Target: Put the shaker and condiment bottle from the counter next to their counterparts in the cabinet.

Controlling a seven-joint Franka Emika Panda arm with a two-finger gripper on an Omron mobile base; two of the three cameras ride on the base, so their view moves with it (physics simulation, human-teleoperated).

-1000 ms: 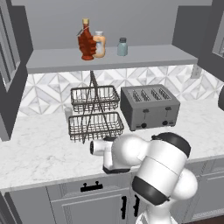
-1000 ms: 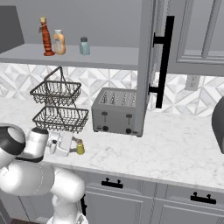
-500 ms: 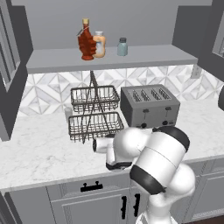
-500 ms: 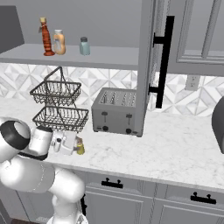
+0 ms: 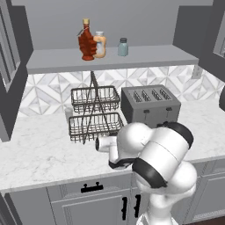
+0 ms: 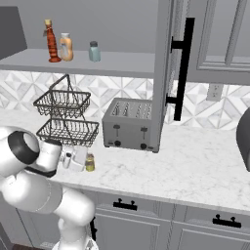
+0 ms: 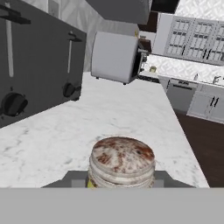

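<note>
Claw [image 6: 78, 159] down at counter height, nosed forward since a second ago and now right up against the shaker [image 6: 90, 162], just in front of the wire basket stand [image 6: 63, 117] and left of the toaster [image 6: 128, 124]. Elbow swung round too, folded high over the counter [image 6: 195, 166] edge. Shaker itself unmoved through all that, standing upright on the marble.

Looking along the hand: speckled silver cap [image 7: 122, 158] dead centre and very close, one dark fingertip [image 7: 72, 178] either side of the little yellow-green body. Hard to call the grip. Straddling it for certain, but clamped or merely open around it? Cannot tell from here; no clear gap, no clear squeeze.

Up in the cabinet [image 5: 154, 55], half the job looking done already: red bottle [image 5: 87, 41] parked on the shelf, touching or nearly touching the orange bottle [image 5: 100, 44]. Pale teal shaker [image 5: 123, 46] a little to the right, with free shelf beside it.

So, by the look of it, into the second half now: approach finished, pick-up the step in hand. Next, probably a firm close, a straight lift, then a long reach up to that spot by the teal one. Worth watching: a short, round thing, easy to tip or squirt out of a loose pinch.
</note>
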